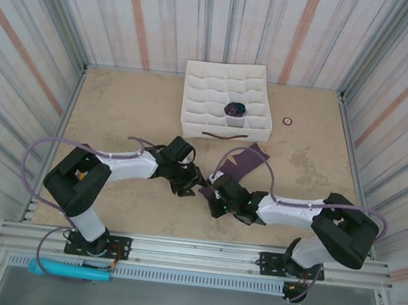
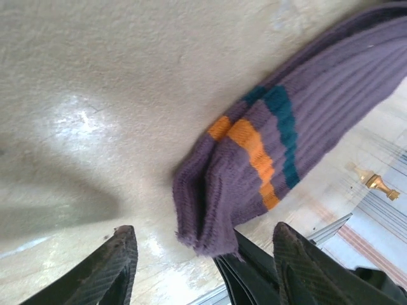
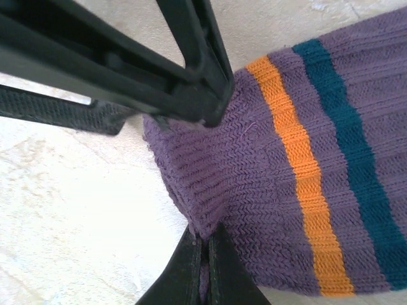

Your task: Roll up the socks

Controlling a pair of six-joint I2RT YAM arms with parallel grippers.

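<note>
Up close, right tool (image 3: pixel 203 246) pinches the sock (image 3: pixel 280 159); overhead adds the tray (image 1: pixel 192 126).

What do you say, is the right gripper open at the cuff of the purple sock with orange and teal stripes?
No, the right gripper is shut, pinching the purple sock at its cuff edge; the right wrist view shows it. Stripes are right.

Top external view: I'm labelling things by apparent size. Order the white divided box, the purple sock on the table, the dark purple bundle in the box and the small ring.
Largest to smallest:
1. white divided box
2. purple sock
3. dark purple bundle
4. small ring
No two look alike.
</note>
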